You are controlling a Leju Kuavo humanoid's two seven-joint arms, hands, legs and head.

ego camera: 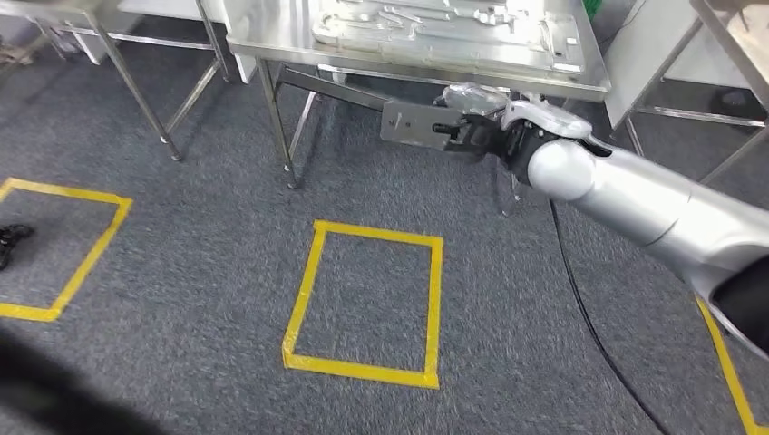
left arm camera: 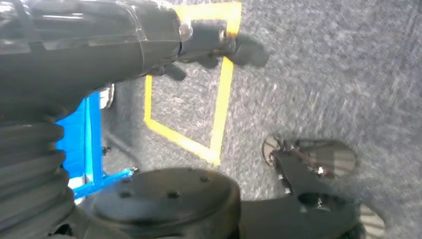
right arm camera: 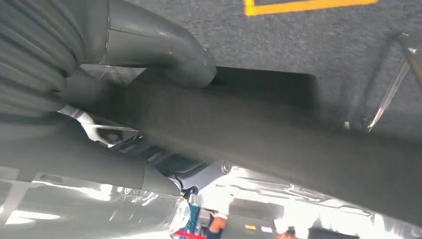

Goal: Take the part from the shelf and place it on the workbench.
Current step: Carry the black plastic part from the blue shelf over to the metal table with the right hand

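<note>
The part (ego camera: 410, 121) is a long dark grey metal piece with a flat plate at one end. My right hand (ego camera: 485, 122) grips it at the plate end and holds it in front of the steel workbench (ego camera: 435, 69), just below the bench's front edge. The part's thin bar runs left in front of the bench's front edge. In the right wrist view the part (right arm camera: 278, 129) is a broad dark band, with my thumb (right arm camera: 154, 45) lying across it. My left hand (left arm camera: 219, 45) hangs over the carpet with its dark fingers loosely apart and nothing in them.
A large silver moulded panel (ego camera: 444, 27) lies on the bench top. The bench's legs (ego camera: 277, 127) stand right under the part. Yellow tape squares (ego camera: 367, 304) mark the grey carpet. A second steel frame (ego camera: 136, 82) stands at the left, and a black cable (ego camera: 589, 317) crosses the floor.
</note>
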